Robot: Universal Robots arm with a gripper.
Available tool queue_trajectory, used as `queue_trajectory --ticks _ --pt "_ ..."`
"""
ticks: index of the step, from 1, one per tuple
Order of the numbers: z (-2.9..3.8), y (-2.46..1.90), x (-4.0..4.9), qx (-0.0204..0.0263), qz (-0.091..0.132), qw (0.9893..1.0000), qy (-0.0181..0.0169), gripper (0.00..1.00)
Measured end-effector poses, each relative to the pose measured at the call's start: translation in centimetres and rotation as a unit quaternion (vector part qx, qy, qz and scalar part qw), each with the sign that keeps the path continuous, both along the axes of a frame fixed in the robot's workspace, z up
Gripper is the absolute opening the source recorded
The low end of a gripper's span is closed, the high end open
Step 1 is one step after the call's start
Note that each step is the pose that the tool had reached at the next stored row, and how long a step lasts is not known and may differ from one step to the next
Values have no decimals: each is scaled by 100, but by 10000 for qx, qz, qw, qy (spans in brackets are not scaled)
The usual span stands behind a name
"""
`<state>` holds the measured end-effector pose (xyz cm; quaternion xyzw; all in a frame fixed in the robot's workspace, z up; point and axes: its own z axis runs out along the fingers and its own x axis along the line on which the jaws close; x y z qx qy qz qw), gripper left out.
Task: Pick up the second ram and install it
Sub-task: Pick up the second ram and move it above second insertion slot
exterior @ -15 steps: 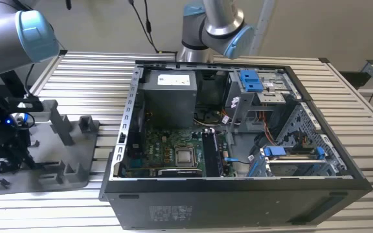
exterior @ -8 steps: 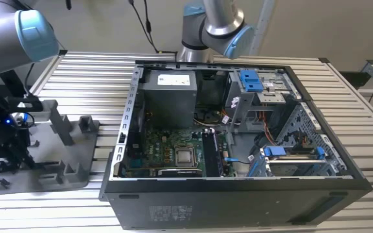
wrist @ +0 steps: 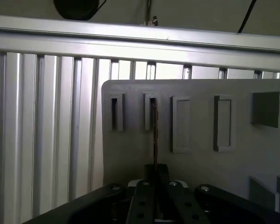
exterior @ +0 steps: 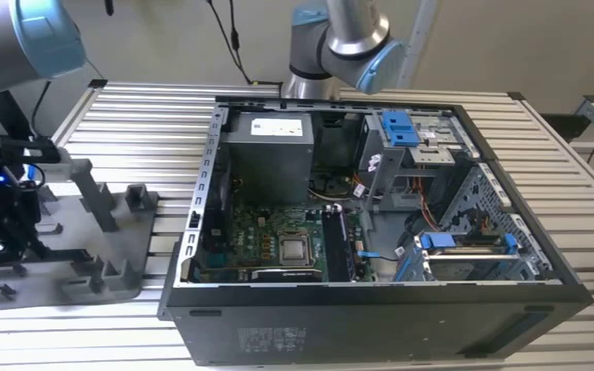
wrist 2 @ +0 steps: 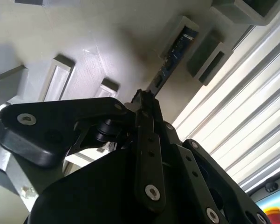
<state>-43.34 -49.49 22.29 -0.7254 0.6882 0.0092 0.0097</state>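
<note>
The second ram (wrist: 154, 135) is seen edge-on as a thin dark strip; in the second wrist view the second ram (wrist 2: 170, 60) shows its chips. Its far end sits in a narrow slot (wrist: 151, 112) of the grey holder plate (wrist: 200, 177). My gripper (wrist: 155, 170) is shut on the stick's near end, one black finger pressed to each flat side; the gripper (wrist 2: 142, 100) is likewise pinched on it in the second wrist view. In the exterior view the gripper's black body (exterior: 3, 209) hangs over the grey holder (exterior: 121, 259) at the exterior view's left.
An open computer case (exterior: 380, 301) lies to the right of the holder, with its motherboard and long memory slots (exterior: 333, 243) facing up. Grey posts (exterior: 96, 197) rise from the holder beside the gripper. A second arm's base (exterior: 333, 46) stands behind the case. The table (exterior: 142, 116) is ribbed metal slats.
</note>
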Motion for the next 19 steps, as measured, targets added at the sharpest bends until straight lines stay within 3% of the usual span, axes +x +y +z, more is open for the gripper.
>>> queue_trajectory --ticks 9,19 --pt "153 11 -1 -17 0 10000 0 14" --pt "234 11 -1 -17 -110 9999 1 14"
